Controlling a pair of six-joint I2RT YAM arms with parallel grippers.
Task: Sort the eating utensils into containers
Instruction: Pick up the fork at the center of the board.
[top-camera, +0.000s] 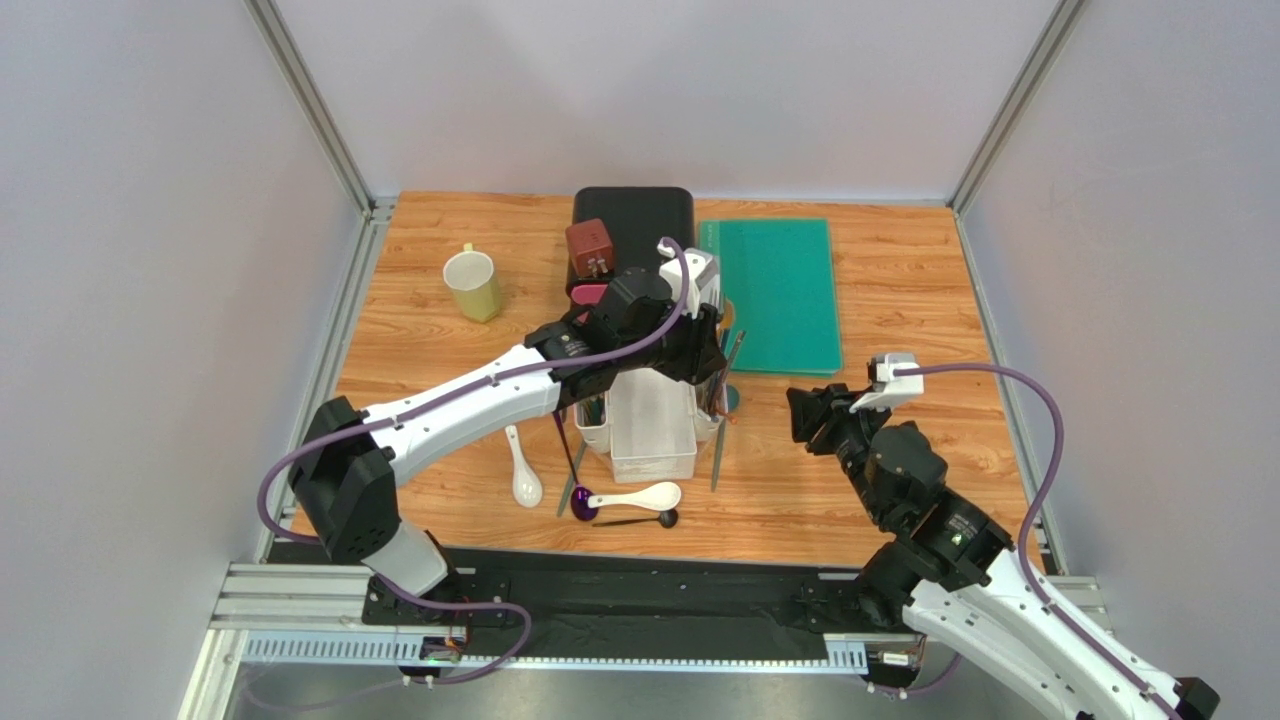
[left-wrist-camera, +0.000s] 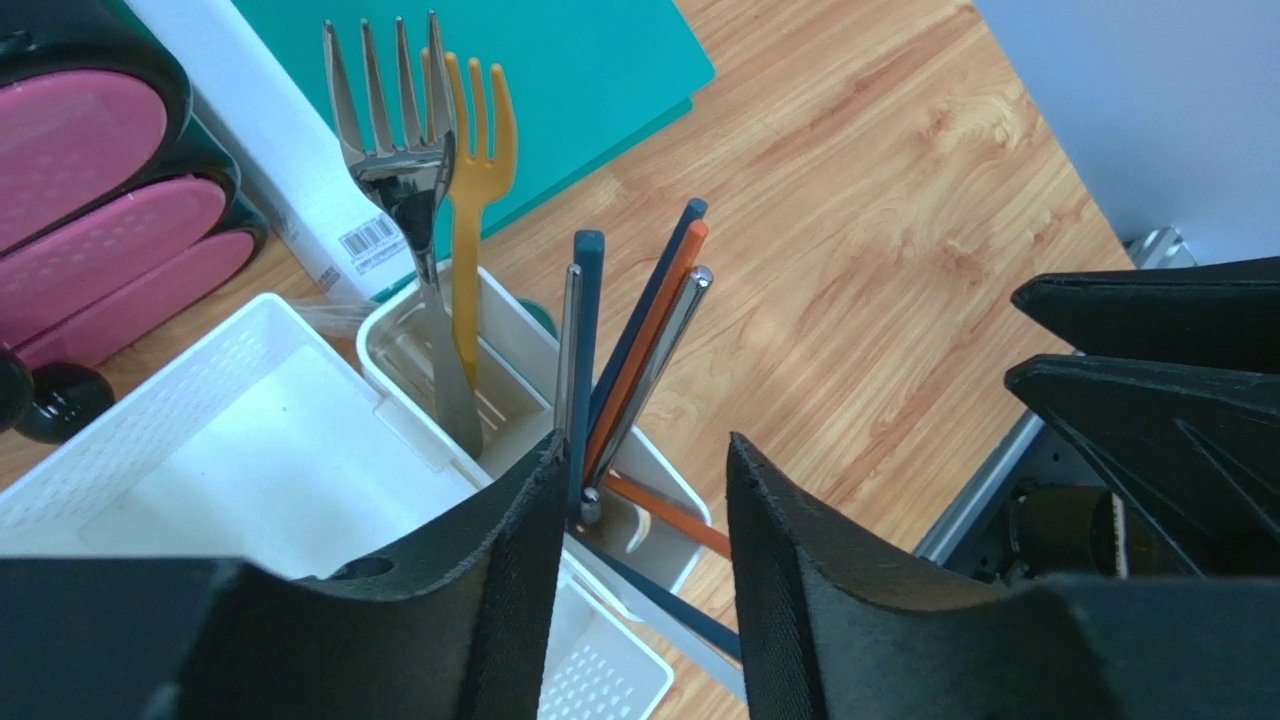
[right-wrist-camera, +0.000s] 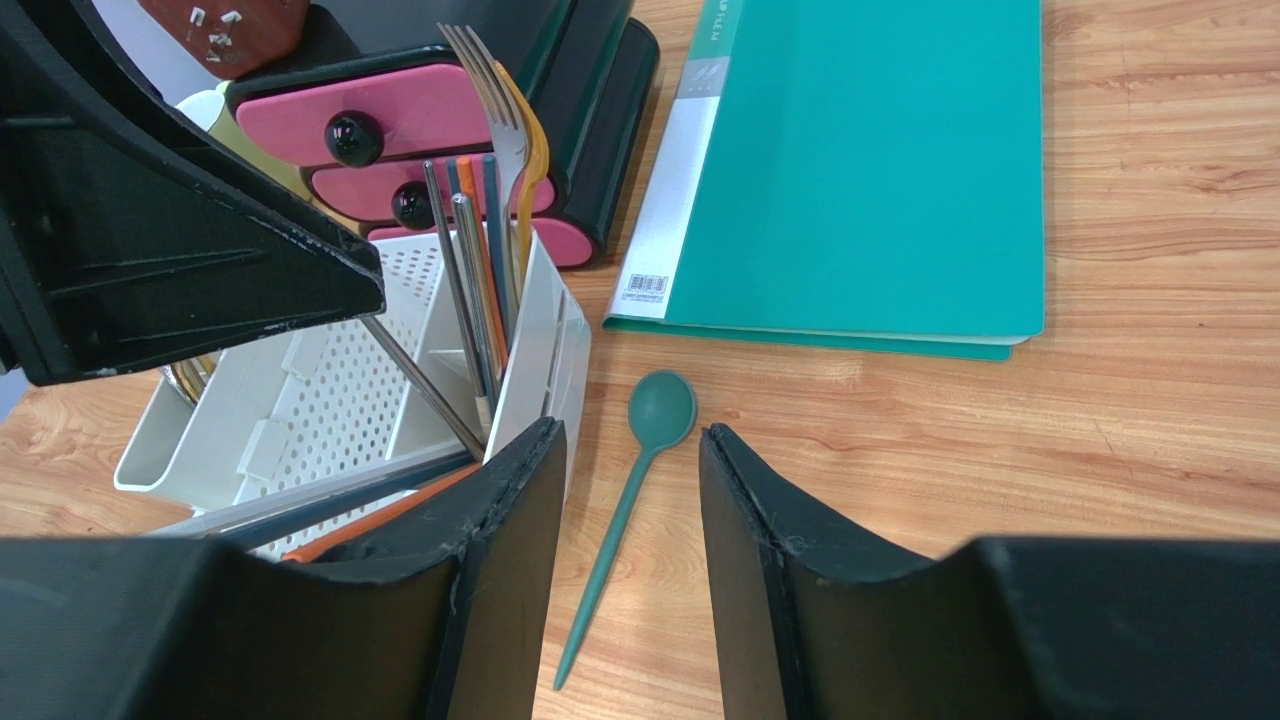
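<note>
The white caddy (top-camera: 652, 425) stands mid-table. My left gripper (left-wrist-camera: 646, 450) hovers open over its narrow side bin (left-wrist-camera: 519, 353), where a silver fork (left-wrist-camera: 398, 165), a yellow fork (left-wrist-camera: 481, 143) and blue, orange and silver chopsticks (left-wrist-camera: 639, 338) stand upright. A blue chopstick brushes the left finger (left-wrist-camera: 511, 555), and nothing is gripped. My right gripper (right-wrist-camera: 631, 435) is open above a teal spoon (right-wrist-camera: 658, 416) lying on the wood beside the caddy (right-wrist-camera: 346, 393). Two white spoons (top-camera: 523, 471), a purple spoon (top-camera: 579, 489) and a black spoon (top-camera: 643, 519) lie in front of the caddy.
A green folder (top-camera: 768, 294) lies at the back right. The black box with pink drawers (top-camera: 631, 225) sits behind the caddy, and a pale yellow mug (top-camera: 472, 284) stands at the back left. A long utensil (top-camera: 718, 453) lies right of the caddy.
</note>
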